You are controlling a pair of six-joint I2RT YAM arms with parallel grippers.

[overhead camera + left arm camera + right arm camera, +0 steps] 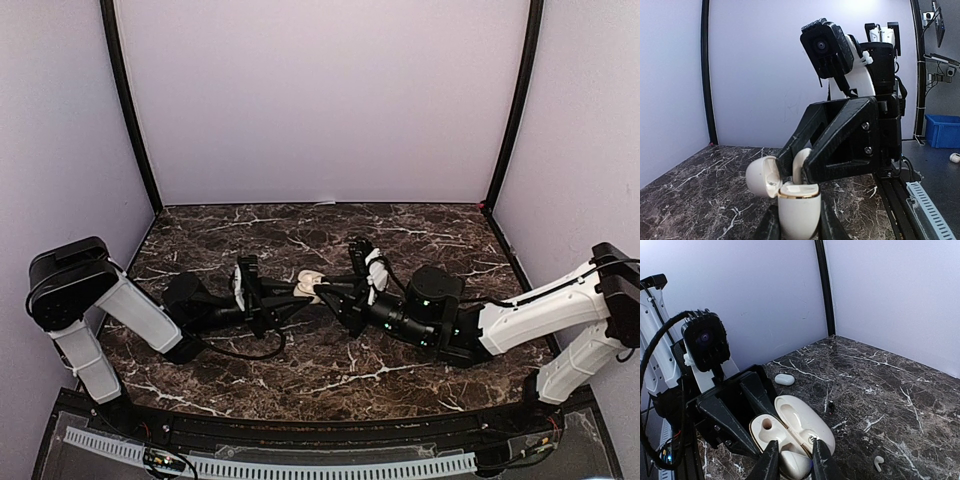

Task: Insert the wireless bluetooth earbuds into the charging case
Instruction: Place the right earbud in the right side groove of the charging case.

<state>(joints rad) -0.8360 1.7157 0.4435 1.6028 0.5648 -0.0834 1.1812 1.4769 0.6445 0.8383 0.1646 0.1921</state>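
Observation:
The white charging case (799,202) stands upright with its lid (761,176) swung open, and my left gripper (799,227) is shut on its body. My right gripper (792,462) is part open at the case's open top. One socket (767,424) of the case (805,420) is empty. An earbud (879,462) lies loose on the marble. From the top view both grippers meet at the case (308,283) mid-table.
A white oval object (784,379) lies on the marble behind the case, and a small dark bit (829,406) beside the lid. Lilac walls close the back and sides. A blue bin (942,131) sits outside the enclosure.

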